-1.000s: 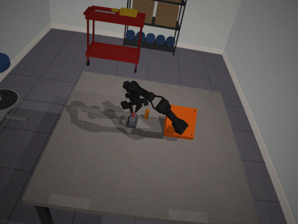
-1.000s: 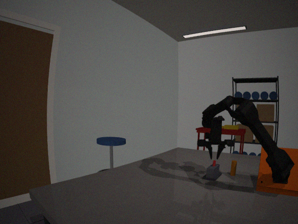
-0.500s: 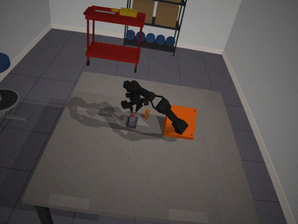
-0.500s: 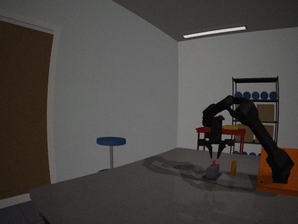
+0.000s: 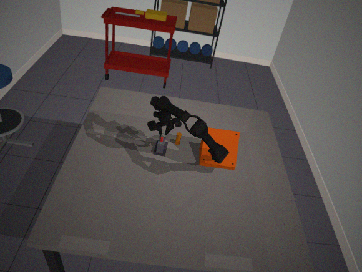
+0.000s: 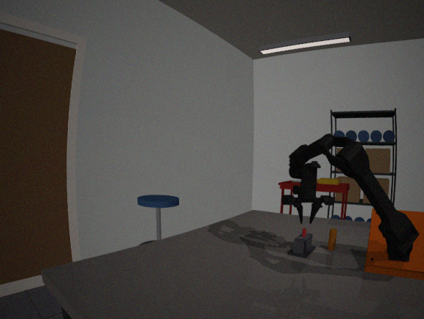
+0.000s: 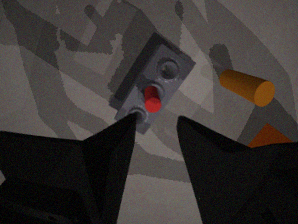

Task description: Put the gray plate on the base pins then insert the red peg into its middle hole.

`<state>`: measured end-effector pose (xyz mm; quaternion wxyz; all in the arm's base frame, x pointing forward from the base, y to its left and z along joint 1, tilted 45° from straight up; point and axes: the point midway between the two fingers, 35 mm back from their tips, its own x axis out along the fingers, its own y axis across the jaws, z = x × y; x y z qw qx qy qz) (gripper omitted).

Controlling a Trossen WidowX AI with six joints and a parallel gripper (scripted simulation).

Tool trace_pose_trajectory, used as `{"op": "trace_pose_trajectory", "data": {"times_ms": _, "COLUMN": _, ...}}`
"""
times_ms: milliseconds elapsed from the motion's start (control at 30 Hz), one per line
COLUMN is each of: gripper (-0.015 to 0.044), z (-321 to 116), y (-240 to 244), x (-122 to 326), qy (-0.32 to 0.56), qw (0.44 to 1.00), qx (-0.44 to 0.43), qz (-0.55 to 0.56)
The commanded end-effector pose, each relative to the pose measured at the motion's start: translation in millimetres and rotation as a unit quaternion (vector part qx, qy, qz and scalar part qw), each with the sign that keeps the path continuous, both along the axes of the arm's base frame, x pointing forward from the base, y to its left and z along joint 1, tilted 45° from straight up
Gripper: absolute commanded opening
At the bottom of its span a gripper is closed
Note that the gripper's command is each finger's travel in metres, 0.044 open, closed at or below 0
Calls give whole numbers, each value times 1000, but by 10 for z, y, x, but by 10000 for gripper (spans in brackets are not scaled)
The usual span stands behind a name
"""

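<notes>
So, my fingers [image 6: 308,220] parted and holding nothing, hovering just above the red peg [image 6: 304,232], which I see standing in the gray plate [image 7: 161,74] on the tabletop [image 5: 162,199], orange cylinder [image 6: 332,239] nearby

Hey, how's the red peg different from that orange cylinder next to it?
The red peg is thin; the orange cylinder looks thicker. The red peg sits in the gray plate with only its top showing, while the orange cylinder stands free on the table, its whole length in view. The red peg lies directly under the open hand; the orange cylinder is off to one side. Both stand upright, and the hand touches neither.
</notes>
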<state>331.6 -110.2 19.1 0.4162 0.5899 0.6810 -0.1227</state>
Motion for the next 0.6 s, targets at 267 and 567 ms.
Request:
{"op": "trace_pose_trajectory", "data": {"times_ms": 267, "gripper": 150, "z": 75, "y": -52, "x": -15, "qy": -2, "qw": 1000, "qx": -3, "qz": 2}}
{"op": "trace_pose_trajectory", "data": {"times_ms": 567, "gripper": 150, "z": 128, "y": -83, "x": -30, "qy": -2, "qw": 1000, "qx": -3, "qz": 2}}
